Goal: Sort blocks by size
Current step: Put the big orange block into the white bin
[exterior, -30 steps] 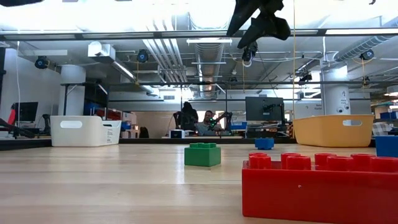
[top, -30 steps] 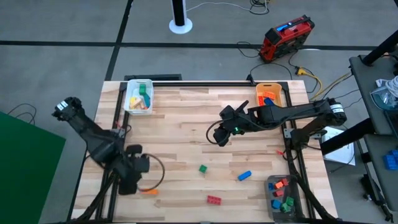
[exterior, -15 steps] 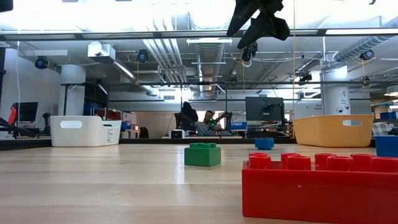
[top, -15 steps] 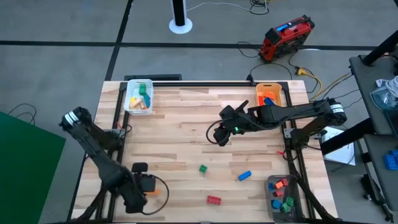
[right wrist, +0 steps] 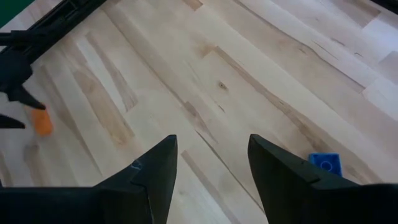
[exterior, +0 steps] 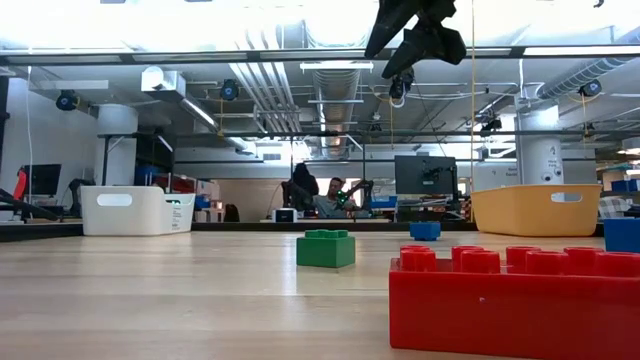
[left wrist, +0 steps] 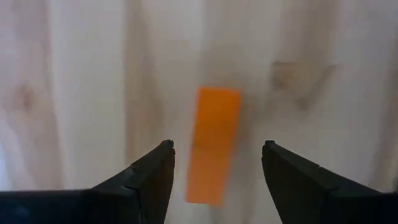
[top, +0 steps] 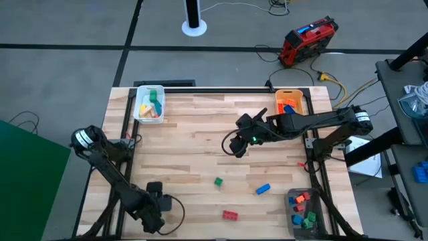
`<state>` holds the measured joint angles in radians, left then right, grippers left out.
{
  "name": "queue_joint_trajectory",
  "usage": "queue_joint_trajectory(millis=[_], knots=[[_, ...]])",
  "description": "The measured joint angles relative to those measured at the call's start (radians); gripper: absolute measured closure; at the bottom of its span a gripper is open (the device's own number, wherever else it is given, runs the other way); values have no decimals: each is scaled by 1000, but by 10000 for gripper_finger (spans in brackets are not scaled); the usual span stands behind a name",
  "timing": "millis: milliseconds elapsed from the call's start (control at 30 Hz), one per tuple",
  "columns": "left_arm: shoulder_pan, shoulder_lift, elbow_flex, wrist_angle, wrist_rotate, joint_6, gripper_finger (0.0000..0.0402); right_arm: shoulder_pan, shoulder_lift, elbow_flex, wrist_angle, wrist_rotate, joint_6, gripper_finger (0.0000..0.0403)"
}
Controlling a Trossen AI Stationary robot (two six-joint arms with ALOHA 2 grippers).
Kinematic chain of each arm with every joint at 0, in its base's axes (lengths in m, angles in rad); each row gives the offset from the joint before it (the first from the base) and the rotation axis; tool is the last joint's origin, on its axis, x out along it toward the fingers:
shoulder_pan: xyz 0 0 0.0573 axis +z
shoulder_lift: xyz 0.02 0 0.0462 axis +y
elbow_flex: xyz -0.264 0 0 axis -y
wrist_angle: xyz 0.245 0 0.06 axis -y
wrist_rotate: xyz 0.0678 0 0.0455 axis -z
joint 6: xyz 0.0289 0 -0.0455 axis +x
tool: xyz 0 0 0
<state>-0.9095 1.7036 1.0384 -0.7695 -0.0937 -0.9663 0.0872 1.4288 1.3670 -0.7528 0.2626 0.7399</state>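
An orange block (left wrist: 213, 144) lies flat on the wood near the table's near left corner. My left gripper (left wrist: 217, 144) is open above it, pointing down, one finger on each side of the block and neither touching it. In the high view my left gripper (top: 155, 209) hides this block. A green block (top: 218, 181), a blue block (top: 263, 189) and a red block (top: 230, 215) lie loose on the near half of the table. My right gripper (top: 235, 148) hangs open above the table's middle, nothing between its fingers.
A white bin (top: 149, 104) with several blocks stands at the far left. An orange-yellow bin (top: 289, 102) is at the far right. A grey bin (top: 304, 209) with several blocks sits at the near right corner. People sit in the room beyond the table.
My left gripper has swung toward the table's near edge and slightly right. It now stands over the orange block, which has stayed where it lay and is covered in the high view.
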Motion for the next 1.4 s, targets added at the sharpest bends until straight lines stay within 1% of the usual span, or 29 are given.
queue_joint_trajectory(millis=[167,300,400,467,533,633,700,733,800,900,1067,1133,1267,1400], knots=[[0,-4,-59,9,-23,22,185,0,0,0,1,0,9,220],[0,-5,-97,75,-20,59,185,0,0,0,1,0,20,219],[0,-9,-126,121,-19,63,194,0,0,0,1,0,21,218],[-1,-10,-137,137,-20,62,208,0,0,0,2,0,21,220],[-1,-10,-142,142,-20,65,232,0,-1,0,2,0,20,224],[-1,-10,-144,144,-20,81,286,0,-1,0,2,0,19,229],[3,-11,-145,142,-2,83,328,0,-1,0,2,1,19,232],[8,-11,-145,140,14,80,337,0,-1,0,2,5,18,234],[18,-15,-145,139,45,60,338,0,-1,0,2,20,18,236],[25,-34,-145,137,43,36,338,0,-1,0,2,26,19,238],[47,-98,-128,111,-19,-4,338,0,-1,0,1,27,19,237],[58,-131,-126,73,-55,-24,338,0,-1,0,1,27,19,236],[98,-218,-115,-11,-162,-107,338,0,-1,0,2,29,19,240],[182,-309,-105,-150,-295,-224,338,0,-1,0,3,41,27,245]])
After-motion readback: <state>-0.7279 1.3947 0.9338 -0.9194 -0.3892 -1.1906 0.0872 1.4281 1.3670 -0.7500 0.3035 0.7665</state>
